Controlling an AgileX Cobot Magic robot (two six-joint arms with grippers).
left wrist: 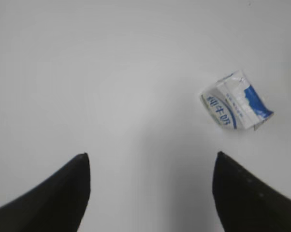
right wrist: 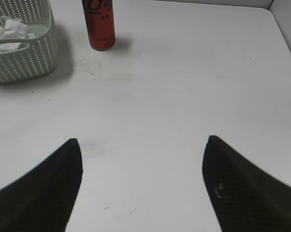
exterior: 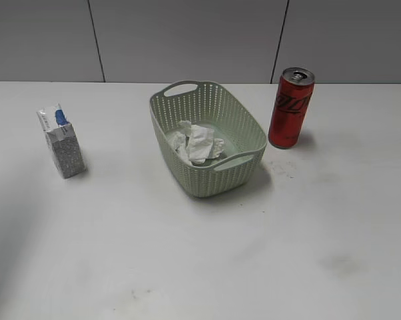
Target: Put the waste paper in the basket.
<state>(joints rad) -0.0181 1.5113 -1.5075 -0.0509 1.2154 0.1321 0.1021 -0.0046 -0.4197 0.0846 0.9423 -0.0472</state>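
Note:
The pale green basket [exterior: 244, 127] stands at the table's middle, and crumpled white waste paper [exterior: 199, 143] lies inside it. The right wrist view shows the basket [right wrist: 39, 58] at its top left with the paper [right wrist: 10, 34] in it. No arm shows in the exterior view. My left gripper [left wrist: 152, 155] is open and empty above bare table. My right gripper [right wrist: 143, 140] is open and empty above bare table, well to the right of the basket.
A red can [exterior: 290, 108] stands upright right of the basket and shows in the right wrist view [right wrist: 99, 24]. A small grey-white carton with blue marks [exterior: 62, 141] stands at the left; the left wrist view shows it [left wrist: 235, 102]. The table's right edge [right wrist: 283, 29] shows.

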